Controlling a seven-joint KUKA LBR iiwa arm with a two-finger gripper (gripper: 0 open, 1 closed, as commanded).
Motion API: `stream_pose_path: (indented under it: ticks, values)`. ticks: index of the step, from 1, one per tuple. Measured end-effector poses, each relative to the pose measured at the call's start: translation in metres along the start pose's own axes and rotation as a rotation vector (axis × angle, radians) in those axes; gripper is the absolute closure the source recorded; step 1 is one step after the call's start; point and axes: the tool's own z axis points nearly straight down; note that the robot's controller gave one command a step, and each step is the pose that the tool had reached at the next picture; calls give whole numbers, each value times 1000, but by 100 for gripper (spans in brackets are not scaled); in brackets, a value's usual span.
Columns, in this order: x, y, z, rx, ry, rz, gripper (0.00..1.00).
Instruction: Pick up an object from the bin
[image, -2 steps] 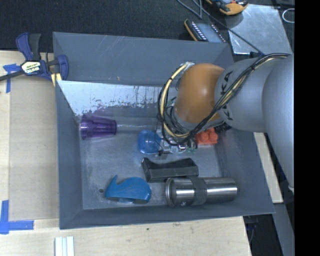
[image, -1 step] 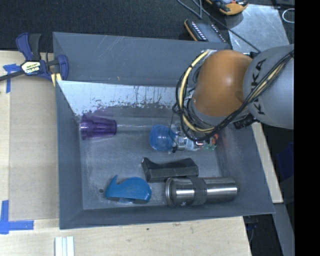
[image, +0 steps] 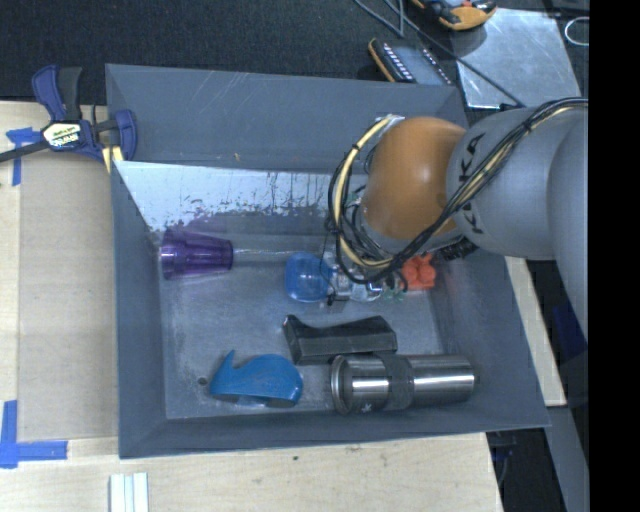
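1. Where the arm (image: 530, 190) reaches in from the right, the grey metal bin (image: 140, 330) takes up most of the view, its floor scattered with a few loose things, some of them close together.
2. An orange cover (image: 410, 175) sits on the arm's wrist over the bin's upper right part, with yellow and black cables (image: 350, 190) looped round its left side.
3. A shiny metal cylinder (image: 400, 382) with a dark band round its middle lies on its side along the near wall, right of centre.
4. A black block (image: 340, 337), long and wedge-like, lies just behind the cylinder, close to it.
5. A blue curved piece (image: 255, 380) with a pointed left end lies near the front wall, left of the cylinder.
6. A purple cup (image: 195, 256) lies on its side at the far left of the floor.
7. A blue see-through cup (image: 305, 278) rests in the middle of the bin.
8. Below the orange cover, the end effector (image: 352, 286) is low, just beside the blue cup's right side; I cannot tell whether it is open or closed, nor whether it grips the cup.
9. A small red thing (image: 420, 272) lies right of the end effector, partly under the arm.
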Motion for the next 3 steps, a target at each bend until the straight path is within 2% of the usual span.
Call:
stream_pose_path:
  ticks: [1, 3]
  values:
    - [8, 1, -72, 0, 8, -3, 100]
    - [8, 2, -105, 1, 3, -7, 100]
